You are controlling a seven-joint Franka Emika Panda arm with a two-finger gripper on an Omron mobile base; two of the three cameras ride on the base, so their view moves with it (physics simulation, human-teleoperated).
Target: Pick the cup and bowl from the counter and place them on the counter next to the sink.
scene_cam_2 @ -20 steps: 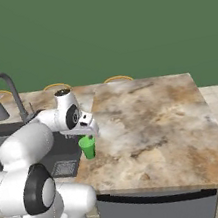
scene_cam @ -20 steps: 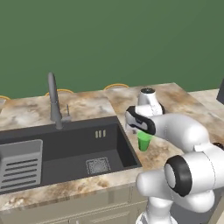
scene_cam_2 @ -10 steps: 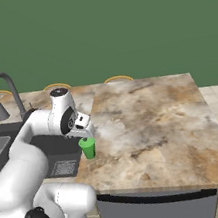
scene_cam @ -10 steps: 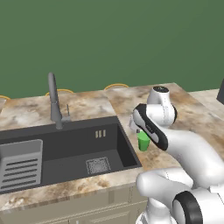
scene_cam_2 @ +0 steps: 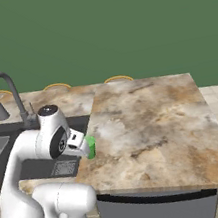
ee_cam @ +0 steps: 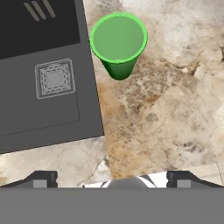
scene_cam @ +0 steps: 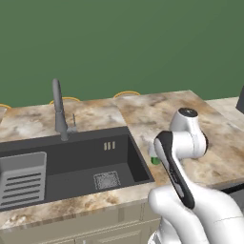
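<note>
- Hand view has the cup [ee_cam: 118, 41] standing upright on the table [ee_cam: 175, 109], right beside the edge of the sink [ee_cam: 43, 78], so that half of the job looks done to me.
- The hand [ee_cam: 113, 177] sits right beside the cup with its two tips spread wide apart and nothing between them, so it's holding nothing.
- In the right base view the cup [scene_cam_2: 91, 146] peeks out just past the arm's wrist, near the table edge that borders the sink.
- My guess at the step: cup placed, bowl is next. No bowl anywhere I can spot, so the next move probably means lifting clear without knocking the cup over, then the base driving off to wherever the bowl sits.
- Surface is marbled beige and brown stone over beige cabinet fronts [scene_cam: 95, 224], and pretty much bare on the right side.
- Left base view shows the dark sink [scene_cam: 71, 167] with a ribbed drain part and a curved grey tap [scene_cam: 58, 109]; flat green wall [scene_cam: 119, 43] behind it all.
</note>
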